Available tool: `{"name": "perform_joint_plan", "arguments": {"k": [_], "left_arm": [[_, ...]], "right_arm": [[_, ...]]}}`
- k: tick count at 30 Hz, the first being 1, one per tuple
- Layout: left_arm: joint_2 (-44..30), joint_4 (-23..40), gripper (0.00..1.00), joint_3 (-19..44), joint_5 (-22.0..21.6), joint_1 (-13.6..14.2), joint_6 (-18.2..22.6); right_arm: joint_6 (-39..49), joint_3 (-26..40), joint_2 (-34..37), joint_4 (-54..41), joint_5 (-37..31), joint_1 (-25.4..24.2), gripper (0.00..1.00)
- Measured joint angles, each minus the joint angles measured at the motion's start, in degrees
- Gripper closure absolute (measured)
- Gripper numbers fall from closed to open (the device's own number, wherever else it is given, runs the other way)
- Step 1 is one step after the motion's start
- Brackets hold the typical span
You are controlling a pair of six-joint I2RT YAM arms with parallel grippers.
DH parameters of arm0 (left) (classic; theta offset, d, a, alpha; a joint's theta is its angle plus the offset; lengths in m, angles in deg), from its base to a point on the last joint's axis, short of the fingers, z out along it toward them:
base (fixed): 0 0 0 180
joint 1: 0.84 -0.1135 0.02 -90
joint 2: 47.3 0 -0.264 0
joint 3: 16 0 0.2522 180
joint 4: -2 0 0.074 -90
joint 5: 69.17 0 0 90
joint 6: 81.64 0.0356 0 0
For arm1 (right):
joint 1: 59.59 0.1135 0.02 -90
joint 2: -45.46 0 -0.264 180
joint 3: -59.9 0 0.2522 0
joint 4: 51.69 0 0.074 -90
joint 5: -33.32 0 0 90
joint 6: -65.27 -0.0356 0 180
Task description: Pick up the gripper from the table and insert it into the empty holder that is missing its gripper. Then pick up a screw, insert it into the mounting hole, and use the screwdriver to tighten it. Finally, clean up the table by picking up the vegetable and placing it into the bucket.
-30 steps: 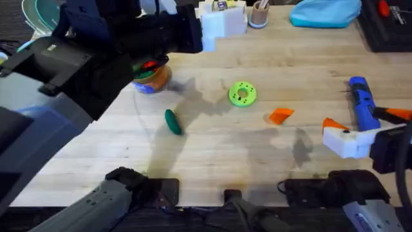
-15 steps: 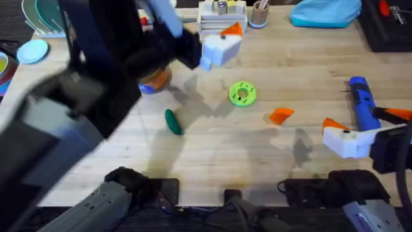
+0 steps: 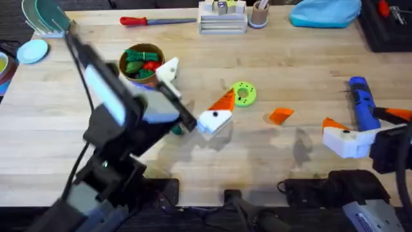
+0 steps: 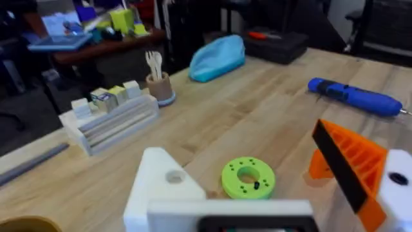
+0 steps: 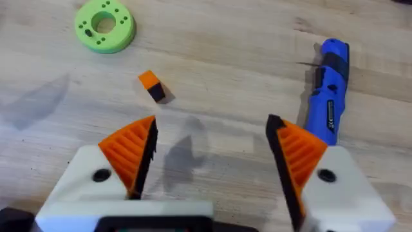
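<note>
On the tabletop, just right of the green ring (image 3: 242, 94): the orange finger pad (image 3: 280, 115), loose, flat on the wood, touching nothing. Looks light, stiff and thin (hard plastic, judging by the moulded shape), so probably skates or tips if nudged from one side only. Best pinched across the two long flanks, low and square, with the mating side left free for the holder (image 3: 168, 69). Bare white, that holder, no orange pad, on one finger of the left gripper (image 3: 197, 85), with a pad in place on the opposite finger. Left fingers spread wide, grasping nothing, hovering between the bucket (image 3: 122, 64) and the ring. Right gripper (image 5: 212, 154) likewise released and empty, both pads fitted, low over the wood beside the screwdriver (image 5: 328, 90). Seems the natural picker, being the nearer to the loose wedge and not the one under repair
</note>
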Motion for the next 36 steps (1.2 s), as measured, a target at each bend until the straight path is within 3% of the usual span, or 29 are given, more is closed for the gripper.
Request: {"name": "perform_joint_plan", "arguments": {"k": [6,12,18,22,36], "left_arm": [[12.2,1.5,0.008,-6.3,-1.5,0.0,-0.9],[20.0,12.4,0.008,-7.0,-1.9,0.0,-2.7],[28.2,28.2,0.008,-7.0,-1.9,0.0,-3.2],[32.4,28.7,0.008,-7.0,-2.0,0.0,-3.3],[32.5,28.8,0.008,-7.0,-2.1,0.0,-3.5]], "right_arm": [[0.0,0.0,0.0,0.0,0.0,0.0,0.010],[0.0,0.0,0.0,0.0,0.0,0.0,0.010],[0.0,0.0,0.0,0.0,0.0,0.0,0.010],[0.0,0.0,0.0,0.0,0.0,0.0,0.010],[0.0,0.0,0.0,0.0,0.0,0.0,0.010]]}}
